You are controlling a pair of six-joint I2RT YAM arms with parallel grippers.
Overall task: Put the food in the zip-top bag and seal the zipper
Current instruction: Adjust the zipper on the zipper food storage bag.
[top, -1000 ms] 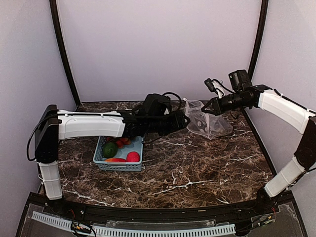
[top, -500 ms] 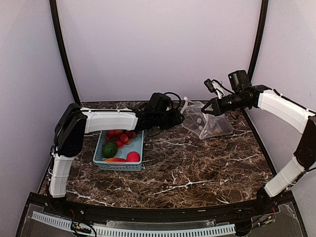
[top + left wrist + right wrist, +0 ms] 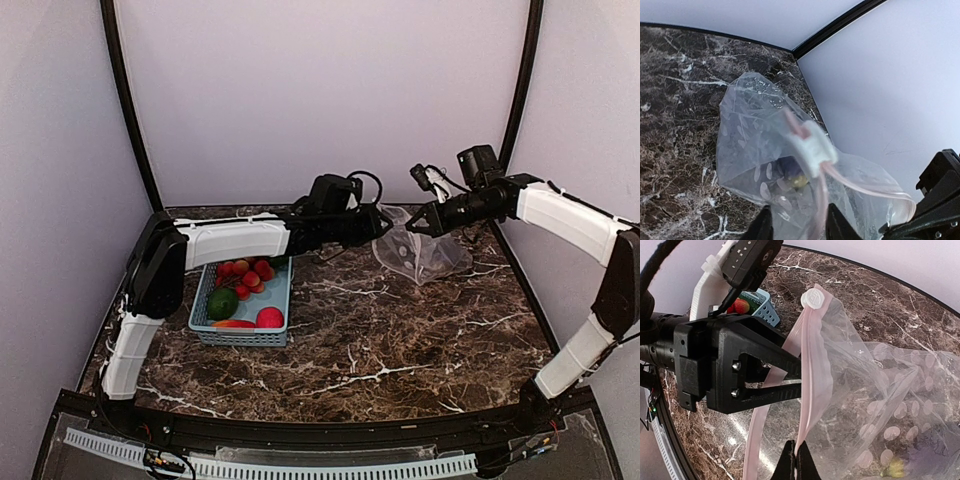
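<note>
The clear zip-top bag [image 3: 420, 252] stands at the back right, its mouth held up. It holds a dark purple eggplant [image 3: 789, 167]. The pink zipper [image 3: 812, 365] carries a white slider [image 3: 814, 298] at its far end. My right gripper [image 3: 796, 460] is shut on one lip of the zipper, and shows in the top view [image 3: 418, 224]. My left gripper [image 3: 797, 225] is open with the other lip running between its fingers [image 3: 790, 371]. The rest of the food, a green avocado [image 3: 222, 303], red fruits [image 3: 247, 275] and an orange-red pepper [image 3: 232, 324], lies in the basket.
The light blue slotted basket [image 3: 243, 338] sits at the left middle of the marble table, under my left arm. The tent walls and a black corner pole [image 3: 840, 22] stand close behind the bag.
My left arm has swung back and stretched out, carrying its gripper up to the bag's mouth. The basket shows more. My right gripper has held its grip and stayed about where it was.
</note>
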